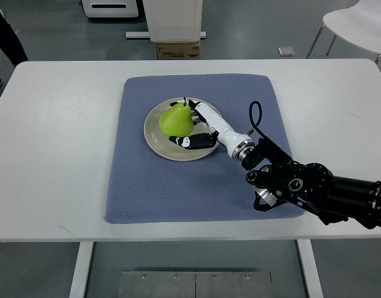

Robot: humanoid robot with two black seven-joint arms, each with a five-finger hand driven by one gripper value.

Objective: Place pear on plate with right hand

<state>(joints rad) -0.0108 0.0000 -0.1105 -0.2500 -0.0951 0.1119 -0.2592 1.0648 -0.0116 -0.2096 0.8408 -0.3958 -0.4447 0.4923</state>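
Seen from above, near edge first: metal bracket under the white table, at 6 o'clock. Entering from the right edge at about 4 o'clock, black right arm, heavy joints and a looped cable near the wrist. Spread across the table's middle, blue mat, near corner under the arm's elbow joints. Reaching up and left toward 10 o'clock from the wrist, white forearm ending in the right hand, over the plate. Plate round, beige, sitting on the mat's far half, just left of centre. On the plate, green pear, upright with stem at the top, toward the plate's 12 o'clock side. Hand wrapped around the pear's right and lower flank: fingers curled along the bottom at about 5 o'clock of the fruit, another part of the hand pressed to its 2 o'clock side. Contact with the pear visible; whether the pear's weight rests on the plate or in the grip, cannot tell. Left arm out of frame.

Beyond the table's far edge, at 12 o'clock, cardboard box beneath a white cabinet on the grey floor. At 1 o'clock, white chair, partly cut by the frame. At 10 o'clock, dark trouser leg of a person standing at the corner.
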